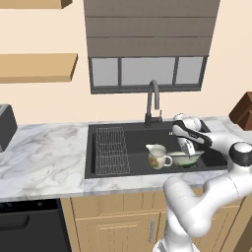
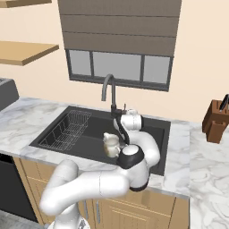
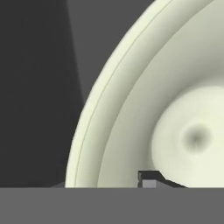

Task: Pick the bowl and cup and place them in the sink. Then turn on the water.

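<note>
The pale cream-green bowl sits on the floor of the black sink, at its right end. My gripper reaches down over the bowl's left rim. In the hand view the bowl is very close, and one dark fingertip stands inside it, apart from the rim, so the jaws are open across the rim. A small green patch shows under the bowl's near side; I cannot tell whether it is the cup. The gooseneck faucet stands behind the sink, with no water running.
A cream handled jug stands in the sink just left of the bowl. A wire rack fills the sink's left part. A knife block is on the counter at the right, and a grey appliance at the far left.
</note>
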{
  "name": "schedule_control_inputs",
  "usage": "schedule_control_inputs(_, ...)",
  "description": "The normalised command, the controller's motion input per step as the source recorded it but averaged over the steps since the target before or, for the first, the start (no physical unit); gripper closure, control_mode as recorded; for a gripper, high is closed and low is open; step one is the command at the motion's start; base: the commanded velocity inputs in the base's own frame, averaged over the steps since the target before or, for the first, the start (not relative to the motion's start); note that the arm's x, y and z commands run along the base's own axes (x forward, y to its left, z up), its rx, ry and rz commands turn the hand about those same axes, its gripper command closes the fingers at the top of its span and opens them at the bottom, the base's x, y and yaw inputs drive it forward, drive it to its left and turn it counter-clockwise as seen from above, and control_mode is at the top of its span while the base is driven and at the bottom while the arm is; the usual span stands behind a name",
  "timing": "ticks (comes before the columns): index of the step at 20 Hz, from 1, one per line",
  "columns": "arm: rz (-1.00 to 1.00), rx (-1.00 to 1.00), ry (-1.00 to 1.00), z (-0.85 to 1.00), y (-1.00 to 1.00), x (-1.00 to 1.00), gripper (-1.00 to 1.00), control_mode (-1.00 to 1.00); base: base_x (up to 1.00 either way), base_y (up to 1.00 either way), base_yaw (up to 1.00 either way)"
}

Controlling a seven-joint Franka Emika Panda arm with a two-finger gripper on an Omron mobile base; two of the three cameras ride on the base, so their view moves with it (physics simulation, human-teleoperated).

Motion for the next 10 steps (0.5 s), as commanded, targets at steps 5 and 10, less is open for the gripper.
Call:
schedule_control_inputs(5,0.00,0.00,-0.04,-0.31,0.00,-0.18,1.00,-1.00,0.00,0.00,0.00)
schedule_control_inputs(10,0.00,0.00,-0.11,-0.35,0.00,-0.24,1.00,-1.00,0.00,0.00,0.00)
